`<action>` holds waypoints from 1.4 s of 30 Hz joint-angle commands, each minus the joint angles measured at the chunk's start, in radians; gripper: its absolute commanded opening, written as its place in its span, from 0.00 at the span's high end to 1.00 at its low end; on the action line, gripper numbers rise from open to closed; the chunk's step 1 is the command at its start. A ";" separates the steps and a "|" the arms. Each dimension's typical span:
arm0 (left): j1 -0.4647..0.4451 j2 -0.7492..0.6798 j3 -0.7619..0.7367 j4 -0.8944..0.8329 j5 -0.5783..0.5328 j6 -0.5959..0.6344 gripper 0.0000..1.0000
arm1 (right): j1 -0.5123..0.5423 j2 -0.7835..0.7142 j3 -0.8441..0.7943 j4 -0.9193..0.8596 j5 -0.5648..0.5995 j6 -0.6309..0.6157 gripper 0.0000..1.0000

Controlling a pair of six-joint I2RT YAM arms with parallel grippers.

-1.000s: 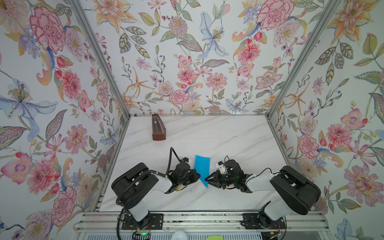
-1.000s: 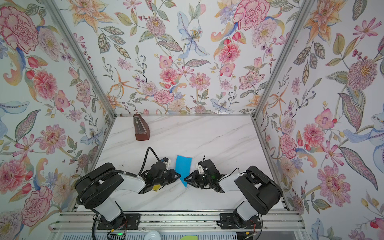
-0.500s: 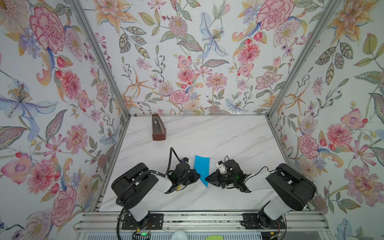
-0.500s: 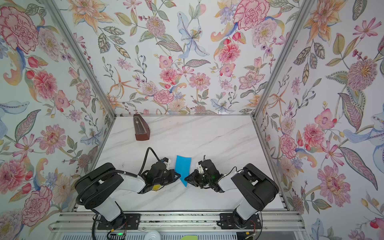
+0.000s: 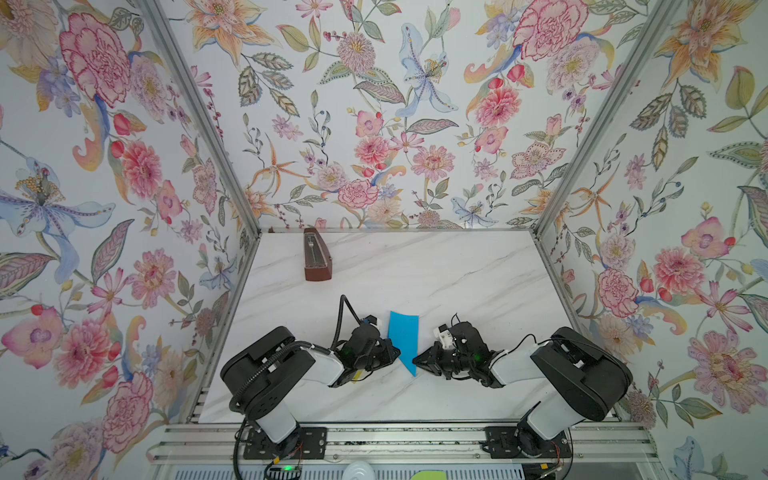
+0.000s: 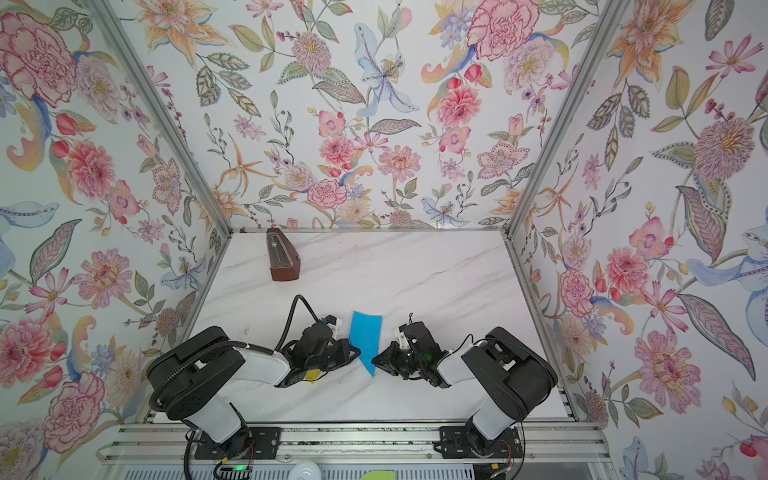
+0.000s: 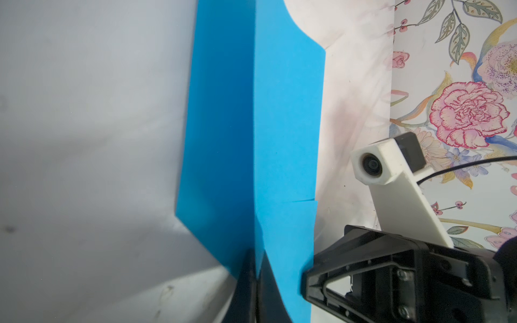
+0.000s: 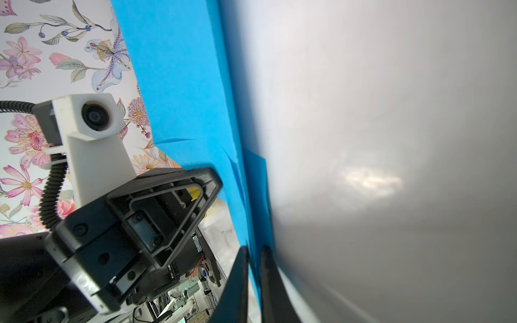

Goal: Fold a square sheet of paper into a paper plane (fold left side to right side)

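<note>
Clamping the paper plane (image 5: 402,336), left tool (image 5: 395,354) and right tool (image 5: 417,360) hide its pinched edges.

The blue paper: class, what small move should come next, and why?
Probably ease the two grippers slightly apart to open the wings: the left gripper and right gripper are each shut on the paper plane near its point, from opposite sides, and a lengthwise crease shows.

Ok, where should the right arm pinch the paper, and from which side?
On the paper, probably the right edge near the pointed near end, coming in low from the right. It is a thin, narrow folded strip, so only an edge offers a pinch. The left gripper clamps the opposite edge, and the right gripper is shut there.
</note>
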 commanded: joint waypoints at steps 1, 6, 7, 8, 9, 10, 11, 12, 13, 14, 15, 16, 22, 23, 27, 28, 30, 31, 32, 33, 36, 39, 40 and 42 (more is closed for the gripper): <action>0.007 -0.003 -0.005 -0.092 -0.024 0.013 0.95 | -0.007 0.020 -0.004 0.015 0.004 -0.008 0.95; 0.008 -0.038 0.013 -0.144 -0.042 0.034 0.88 | -0.007 0.024 -0.005 0.005 0.003 -0.016 1.00; 0.008 -0.049 0.021 -0.171 -0.050 0.047 0.87 | -0.007 0.026 -0.003 0.000 0.003 -0.019 1.00; 0.008 -0.060 0.032 -0.201 -0.058 0.059 0.87 | -0.007 0.026 -0.003 -0.005 0.003 -0.021 1.00; 0.009 -0.069 0.039 -0.225 -0.064 0.070 0.87 | -0.008 0.028 -0.001 -0.009 0.002 -0.023 1.00; 0.008 -0.078 0.049 -0.249 -0.072 0.081 0.87 | -0.007 0.033 -0.001 -0.011 0.000 -0.025 1.00; 0.008 -0.085 0.059 -0.272 -0.078 0.092 0.87 | -0.007 0.036 -0.001 -0.011 -0.001 -0.024 1.00; 0.007 -0.087 0.065 -0.289 -0.084 0.100 0.87 | -0.007 0.040 0.000 -0.010 -0.003 -0.024 1.00; 0.008 -0.086 0.073 -0.305 -0.088 0.110 0.88 | -0.008 0.043 0.000 -0.009 -0.004 -0.025 1.00; 0.008 -0.087 0.081 -0.318 -0.090 0.118 0.88 | -0.006 0.047 0.001 -0.007 -0.007 -0.024 1.00; 0.008 -0.087 0.087 -0.327 -0.090 0.124 0.89 | -0.006 0.050 0.002 -0.005 -0.010 -0.025 1.00; 0.007 -0.087 0.093 -0.331 -0.088 0.129 0.90 | -0.004 0.053 0.004 -0.004 -0.013 -0.025 1.00; 0.007 -0.087 0.111 -0.323 -0.081 0.140 0.90 | -0.004 0.067 0.009 -0.005 -0.019 -0.028 1.00; 0.008 -0.086 0.116 -0.326 -0.081 0.142 0.88 | -0.004 0.069 0.009 -0.004 -0.020 -0.029 1.00; 0.007 -0.085 0.127 -0.332 -0.084 0.145 0.82 | -0.005 0.074 0.009 0.000 -0.023 -0.028 1.00; 0.009 -0.085 0.126 -0.331 -0.086 0.145 0.82 | -0.004 0.076 0.009 0.000 -0.021 -0.028 1.00; 0.008 -0.086 0.128 -0.329 -0.090 0.145 0.83 | -0.004 0.076 0.009 -0.001 -0.021 -0.028 1.00; 0.008 -0.084 0.129 -0.330 -0.090 0.147 0.84 | -0.004 0.076 0.009 0.000 -0.021 -0.028 1.00; 0.008 -0.084 0.132 -0.331 -0.090 0.147 0.85 | -0.004 0.078 0.009 -0.003 -0.021 -0.028 1.00; 0.008 -0.084 0.135 -0.332 -0.090 0.148 0.88 | -0.004 0.078 0.009 -0.002 -0.021 -0.028 1.00; 0.008 -0.086 0.140 -0.343 -0.093 0.153 0.92 | -0.004 0.082 0.010 -0.008 -0.021 -0.033 1.00; 0.008 -0.087 0.151 -0.369 -0.094 0.165 0.97 | -0.005 0.087 0.014 -0.020 -0.023 -0.041 1.00; 0.008 -0.087 0.161 -0.386 -0.093 0.170 0.98 | -0.004 0.088 0.015 -0.027 -0.023 -0.046 1.00; 0.007 -0.087 0.176 -0.415 -0.090 0.180 1.00 | -0.004 0.089 0.017 -0.037 -0.023 -0.052 1.00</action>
